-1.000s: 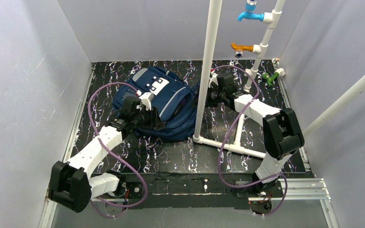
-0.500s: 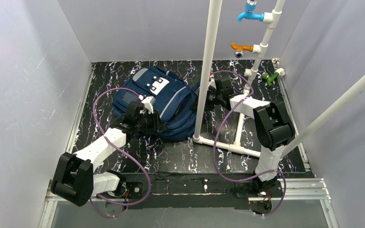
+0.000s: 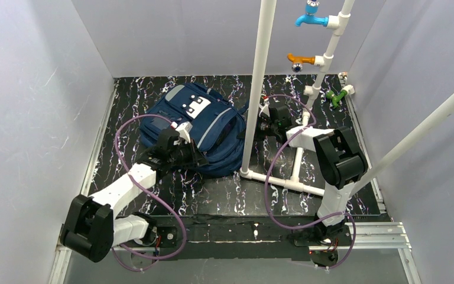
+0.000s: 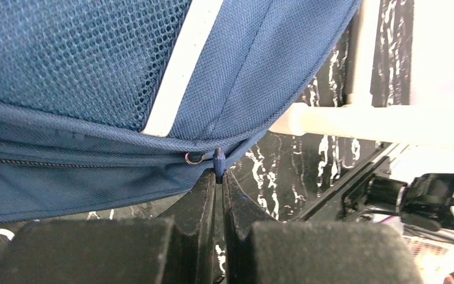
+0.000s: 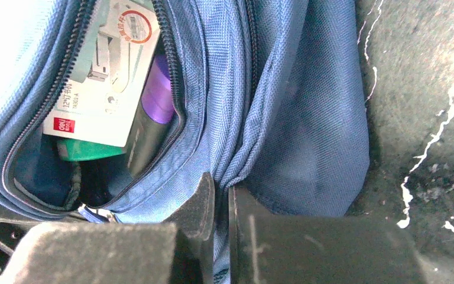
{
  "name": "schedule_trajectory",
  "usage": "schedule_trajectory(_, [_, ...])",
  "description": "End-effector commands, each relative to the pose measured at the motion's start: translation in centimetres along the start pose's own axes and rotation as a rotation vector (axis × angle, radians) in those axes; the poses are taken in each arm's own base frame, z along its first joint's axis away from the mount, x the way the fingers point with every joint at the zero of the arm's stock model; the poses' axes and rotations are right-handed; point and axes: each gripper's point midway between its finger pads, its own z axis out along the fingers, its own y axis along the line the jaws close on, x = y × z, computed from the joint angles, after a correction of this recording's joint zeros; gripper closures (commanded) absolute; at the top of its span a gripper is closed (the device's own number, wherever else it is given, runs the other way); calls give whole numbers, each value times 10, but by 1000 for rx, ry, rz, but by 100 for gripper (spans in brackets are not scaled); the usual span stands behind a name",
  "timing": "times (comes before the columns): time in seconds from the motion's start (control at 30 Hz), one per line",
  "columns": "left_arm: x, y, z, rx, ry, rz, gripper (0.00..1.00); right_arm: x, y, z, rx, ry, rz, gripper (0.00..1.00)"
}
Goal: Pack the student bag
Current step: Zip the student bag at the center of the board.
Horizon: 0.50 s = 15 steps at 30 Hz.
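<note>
The student bag (image 3: 204,121), navy with grey stripes and a white patch, lies flat on the black marbled floor. My left gripper (image 3: 198,158) is at its near edge. In the left wrist view the gripper (image 4: 219,176) is shut on a small blue zipper pull (image 4: 217,161) next to a metal ring (image 4: 194,158). My right gripper (image 3: 256,127) is at the bag's right side, partly behind the pipe. In the right wrist view the gripper (image 5: 221,183) is shut on a fold of the bag's fabric (image 5: 230,160). Beside the fold a pocket gapes, showing a white box (image 5: 103,71), something purple (image 5: 158,92) and something green (image 5: 88,151).
A white pipe frame (image 3: 259,77) rises just right of the bag, with its base pipes (image 3: 284,182) on the floor. Blue (image 3: 310,18), orange (image 3: 300,59) and green (image 3: 335,96) taps hang at the back right. Pale walls enclose the floor.
Both grippers have closed, the left on the zipper pull and the right on the bag's fabric. The left arm has barely moved, and the right arm has shifted only slightly.
</note>
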Motion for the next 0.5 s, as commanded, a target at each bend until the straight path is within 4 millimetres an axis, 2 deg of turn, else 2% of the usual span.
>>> schedule_trajectory(0.0, [-10, -34, -13, 98, -62, -65, 100, 3, 41, -9, -104, -37, -65, 97])
schedule_trajectory(0.17, [-12, -55, -14, 126, -68, -59, 100, 3, 50, -8, -107, -72, -86, 99])
schedule_trajectory(0.33, [-10, -67, 1, 138, -10, -52, 100, 4, 53, -6, -106, -70, -100, 99])
schedule_trajectory(0.47, [-17, -67, 5, 117, -35, -67, 100, 6, 40, -9, -11, -37, -169, 97])
